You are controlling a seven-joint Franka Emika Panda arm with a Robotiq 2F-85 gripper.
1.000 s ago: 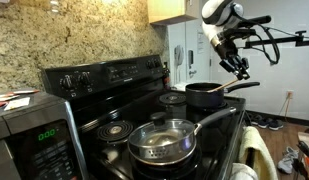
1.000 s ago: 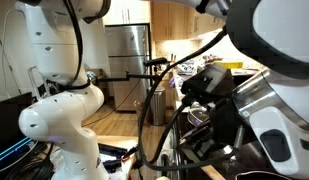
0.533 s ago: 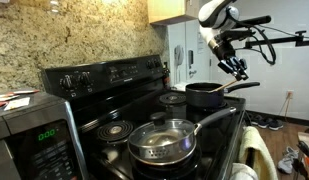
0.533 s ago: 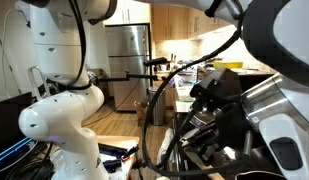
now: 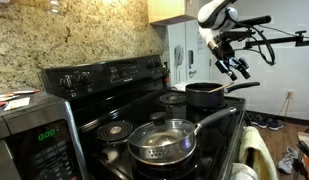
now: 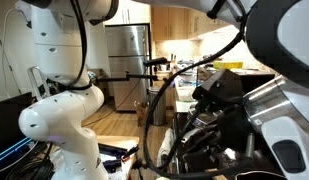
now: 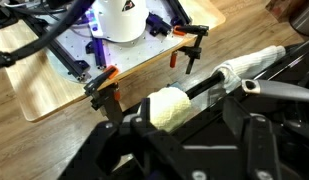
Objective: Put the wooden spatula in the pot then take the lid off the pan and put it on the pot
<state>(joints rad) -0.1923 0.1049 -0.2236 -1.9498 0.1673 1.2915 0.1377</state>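
Wooden spatula leaning in the pot and my pincer (image 5: pixel 235 67) open and empty, as it hovers at 1 o'clock above the pot (image 5: pixel 205 97), I judge the drop-in step current; next I'd lift the lid (image 5: pixel 162 139) off the pan (image 5: pixel 133 151) at the pot's 7 o'clock.

1. Up on the stove: 1 small, deep black saucepan, the pot (image 5: pixel 205 96).
2. In front of it, 1 wide, shallow, silvery-rimmed frying pan (image 5: pixel 162 150).
3. And on that pan, 1 round clear glass lid (image 5: pixel 161 136) with a metal rim.
4. Burners showing: 2 dark coil rings, the near one (image 5: pixel 118 130) and the far one (image 5: pixel 174 99).
5. Off to the side, 1 silver-fronted microwave (image 5: pixel 34 135).
6. Overhead, 1 dark robot gripper (image 5: pixel 235 68).
7. In an exterior view, 1 stainless-steel refrigerator (image 6: pixel 128 62).
8. Wrist view now: 2 orange-tipped clamps, one (image 7: pixel 102 80) and another (image 7: pixel 190 36).
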